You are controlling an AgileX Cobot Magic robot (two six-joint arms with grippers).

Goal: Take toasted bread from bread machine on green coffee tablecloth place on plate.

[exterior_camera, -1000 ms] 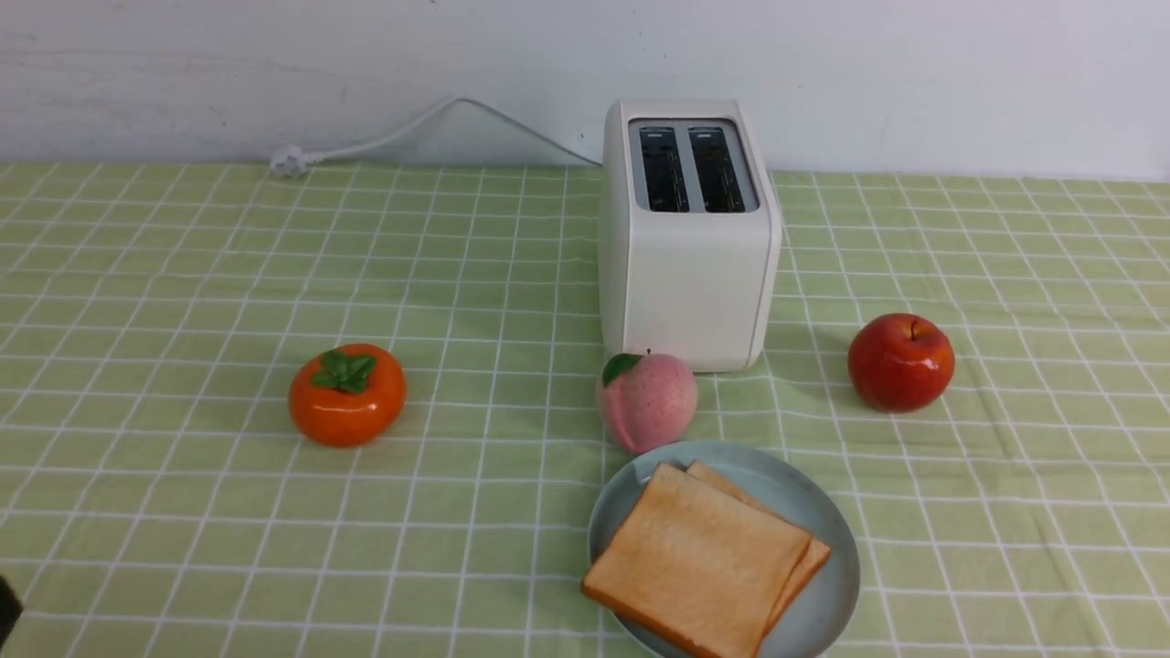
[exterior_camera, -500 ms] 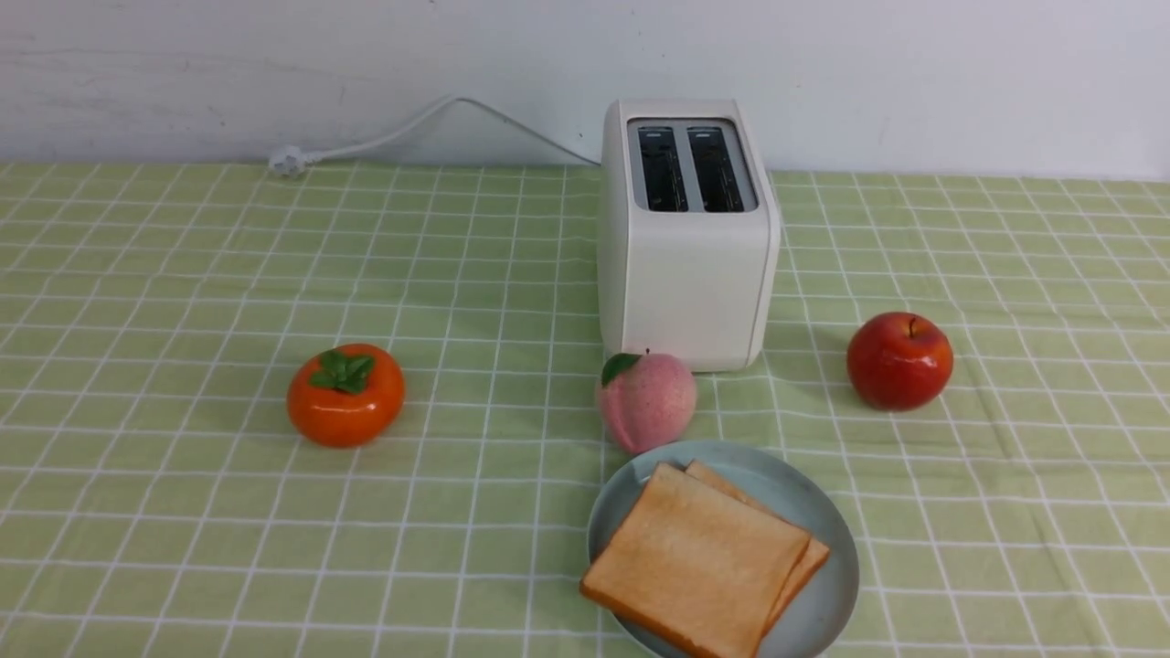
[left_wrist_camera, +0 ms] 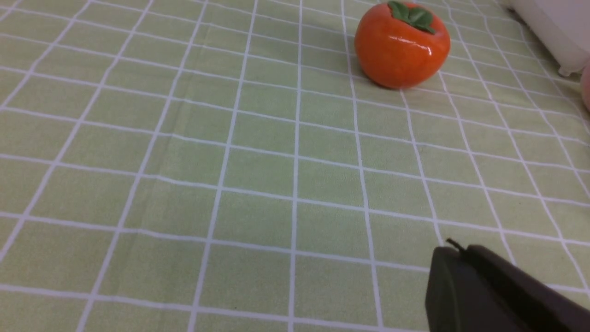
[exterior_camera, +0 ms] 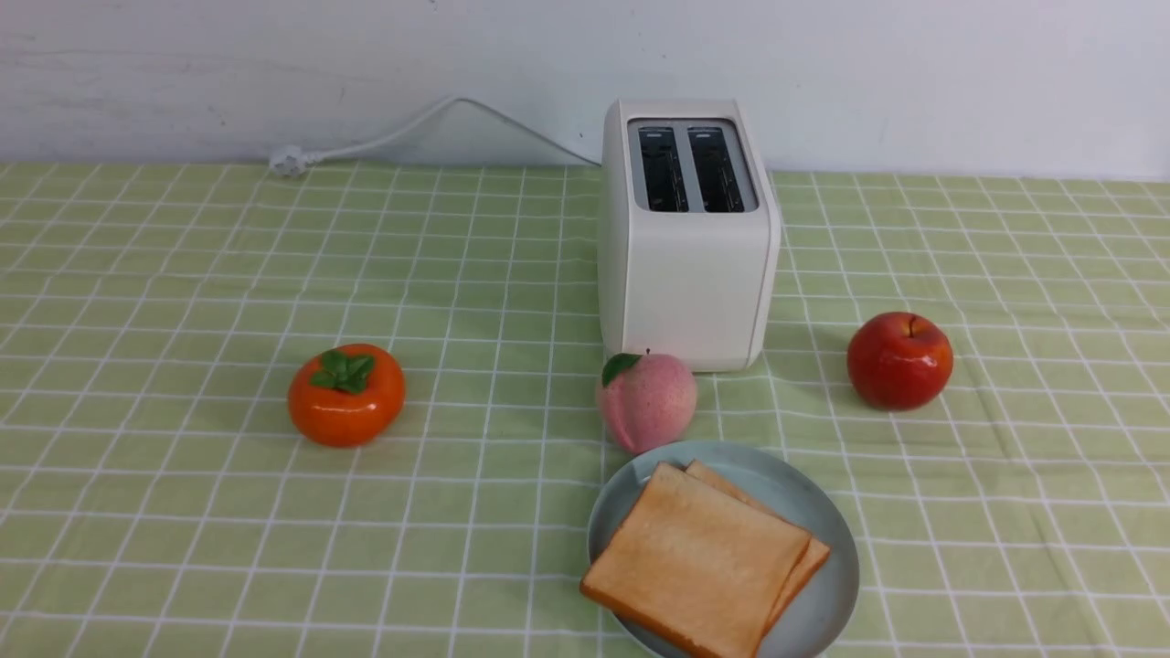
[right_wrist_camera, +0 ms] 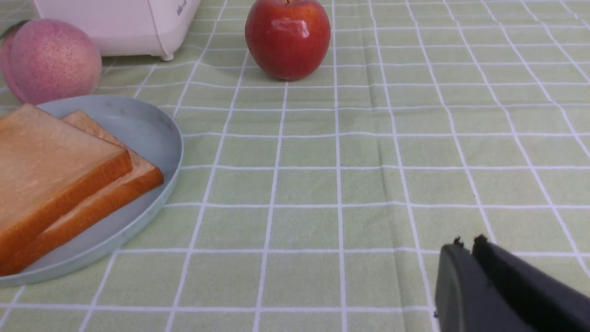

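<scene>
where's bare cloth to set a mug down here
Open green coffee tablecloth lies left of the persimmon, and more right of the apple. It is crowded where the peach sits between the bread machine and the plate.

The green coffee tablecloth (exterior_camera: 183, 274) is matt woven cloth, faintly creased, while the bread machine (exterior_camera: 687, 274) looks like smooth satin white plastic. The toasted bread (exterior_camera: 699, 557) has a dry, finely porous face; the plate (exterior_camera: 823, 603) is smooth and dull. The apple (right_wrist_camera: 287, 37) and persimmon (left_wrist_camera: 402, 44) shine glossy, the peach (right_wrist_camera: 50, 60) is matt and speckled.
</scene>
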